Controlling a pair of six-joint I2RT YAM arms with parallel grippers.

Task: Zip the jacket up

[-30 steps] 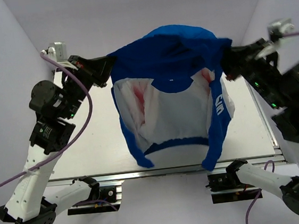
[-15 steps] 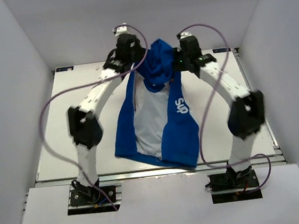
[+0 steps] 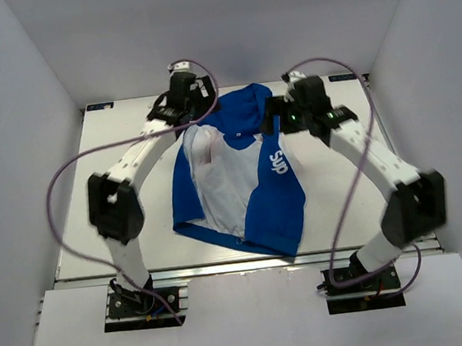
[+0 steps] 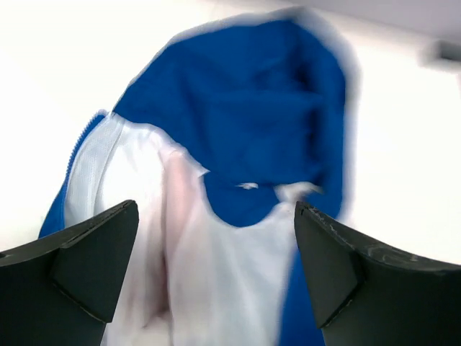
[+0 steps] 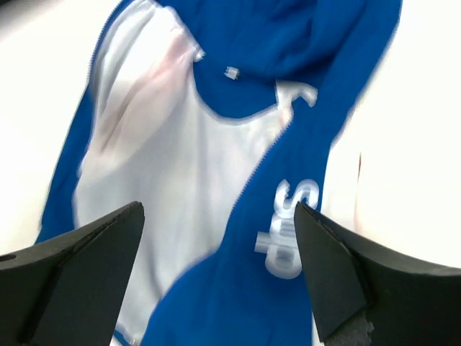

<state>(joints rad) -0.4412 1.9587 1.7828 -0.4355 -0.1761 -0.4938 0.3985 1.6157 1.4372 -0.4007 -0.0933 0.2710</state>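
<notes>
Jacket (image 3: 272, 210) is lying unzipped, lining up, mid-counter (image 3: 159, 240), hood toward the far edge. White "Sup" lettering (image 3: 278, 164) is showing on its blue flap. Left tool (image 4: 215, 209) and right tool (image 5: 218, 209) are hanging over the hood end, fingers apart, gripping nothing.

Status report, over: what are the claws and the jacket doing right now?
Left claw open, empty. Right claw open, empty. Jacket lying on table, front spread, zipper undone. Nothing blocking it.

Blue jacket (image 3: 280, 205) unzipped, flat, white lining up
</notes>
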